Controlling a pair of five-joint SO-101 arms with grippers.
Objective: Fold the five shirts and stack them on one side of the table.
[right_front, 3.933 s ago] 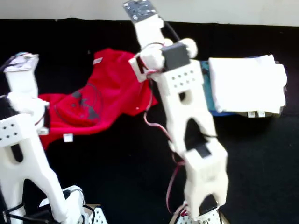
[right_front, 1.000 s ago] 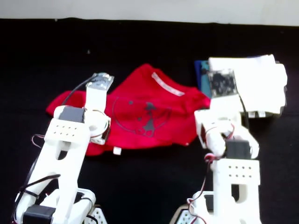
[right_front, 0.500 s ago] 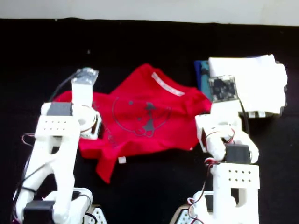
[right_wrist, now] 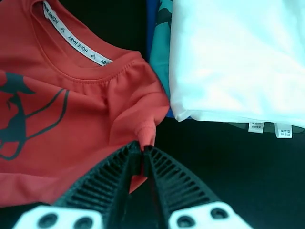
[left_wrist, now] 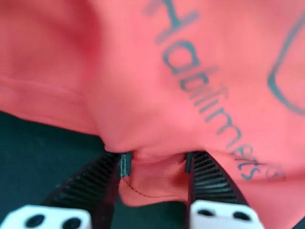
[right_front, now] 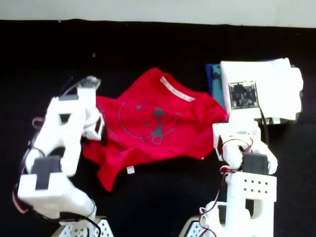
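Observation:
A red shirt (right_front: 153, 133) with a dark print lies spread face up in the middle of the black table, collar toward the far side. My left gripper (right_front: 96, 129) sits at the shirt's left edge. In the left wrist view, my left gripper (left_wrist: 155, 160) is part open around a bunched fold of the red shirt (left_wrist: 190, 62). My right gripper (right_front: 223, 120) is at the shirt's right sleeve. In the right wrist view, my right gripper (right_wrist: 143, 149) is shut, pinching the sleeve tip of the red shirt (right_wrist: 71, 119).
At the far right stands a stack of folded shirts, a white one (right_front: 261, 89) on top and a blue-teal one (right_front: 213, 79) under it; the right wrist view shows the white one (right_wrist: 228, 57) and teal one (right_wrist: 159, 38). Bare black table (right_front: 163, 197) lies in front.
The shirt, crumpled at the left 3.9 s ago, is now spread out. Over the last second my left arm drew back leftward, and a flap of the lower left hem now trails forward.

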